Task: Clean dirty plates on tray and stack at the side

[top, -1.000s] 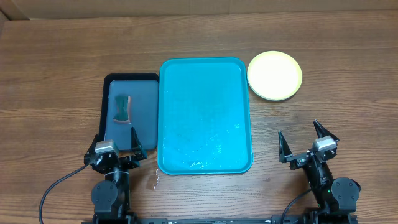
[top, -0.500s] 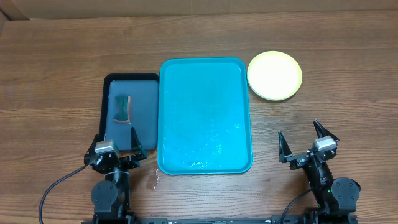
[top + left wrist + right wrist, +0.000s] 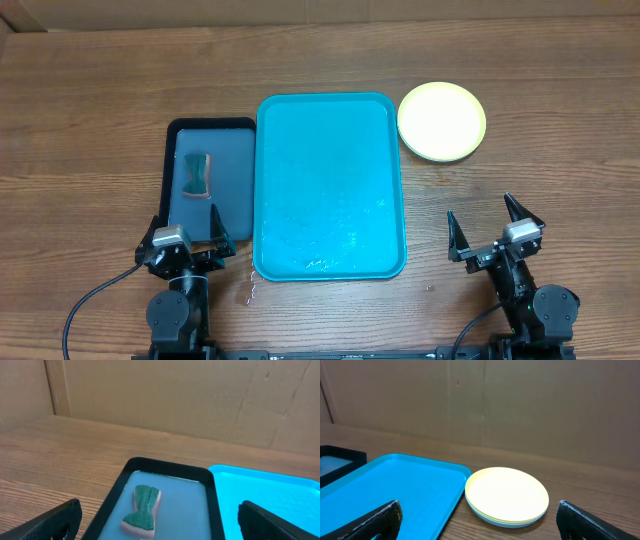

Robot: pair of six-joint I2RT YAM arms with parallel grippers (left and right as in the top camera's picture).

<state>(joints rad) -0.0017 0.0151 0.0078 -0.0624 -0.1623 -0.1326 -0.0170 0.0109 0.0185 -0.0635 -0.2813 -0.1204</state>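
Note:
The teal tray (image 3: 330, 110) lies in the middle of the table with only water drops on it; it also shows in the right wrist view (image 3: 395, 490) and the left wrist view (image 3: 265, 495). The plates (image 3: 441, 121) stand stacked on the table right of the tray's far corner, a pale yellow-green one on top; the stack shows in the right wrist view (image 3: 506, 495), with a light blue rim at the bottom. No smear shows. My left gripper (image 3: 187, 240) is open and empty at the near left. My right gripper (image 3: 493, 232) is open and empty at the near right.
A dark tray (image 3: 172, 180) left of the teal tray holds shallow water and a green-topped sponge (image 3: 196, 173), also in the left wrist view (image 3: 143, 511). Water drops lie on the wood near the teal tray's front left corner (image 3: 248, 290). A cardboard wall stands behind the table.

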